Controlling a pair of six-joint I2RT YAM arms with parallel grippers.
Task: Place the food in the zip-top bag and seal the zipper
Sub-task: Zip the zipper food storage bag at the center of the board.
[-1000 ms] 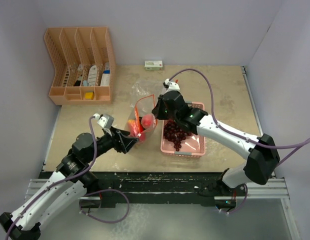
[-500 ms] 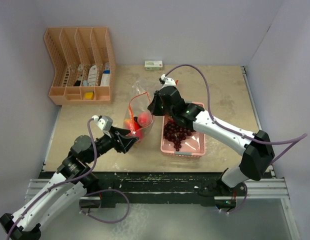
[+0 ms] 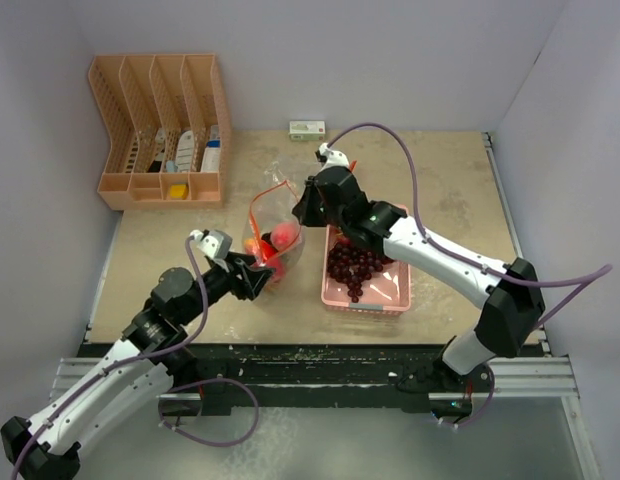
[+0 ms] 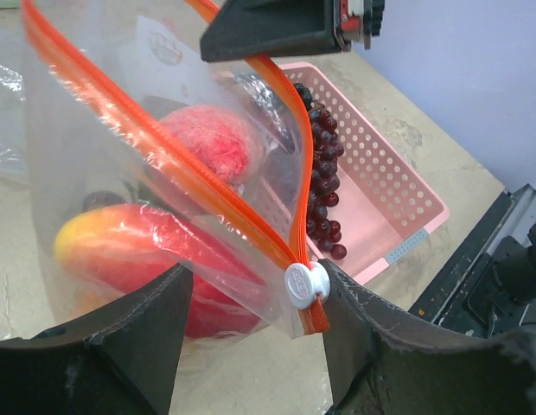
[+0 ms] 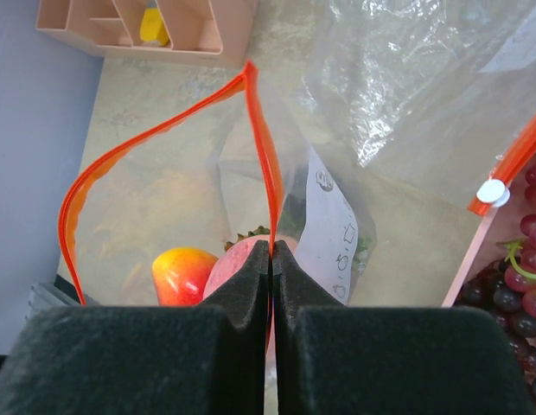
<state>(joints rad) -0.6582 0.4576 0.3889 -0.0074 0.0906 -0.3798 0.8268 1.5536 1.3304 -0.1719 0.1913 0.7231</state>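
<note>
The clear zip-top bag (image 3: 275,228) with an orange zipper rim stands open between my grippers. Inside it lie a pink peach (image 4: 212,143) and a red and orange piece (image 4: 138,259); both also show in the right wrist view, the peach (image 5: 238,264) and the orange piece (image 5: 183,272). My right gripper (image 3: 302,205) is shut on the bag's zipper rim (image 5: 266,173) and holds it up. My left gripper (image 3: 258,278) is open around the bag's near corner, and the white slider (image 4: 305,284) touches its right finger (image 4: 398,346). Dark purple grapes (image 3: 352,265) lie in the pink tray.
The pink tray (image 3: 390,295) stands right of the bag. A second clear bag, its white slider (image 5: 491,192) showing, lies by the tray's edge. A peach-coloured desk organiser (image 3: 160,130) stands at the back left, and a small box (image 3: 308,130) by the back wall.
My right gripper has moved a little left and away with the zipper rim, pulling the bag mouth wider. My left gripper has shifted slightly toward the bag's corner.
</note>
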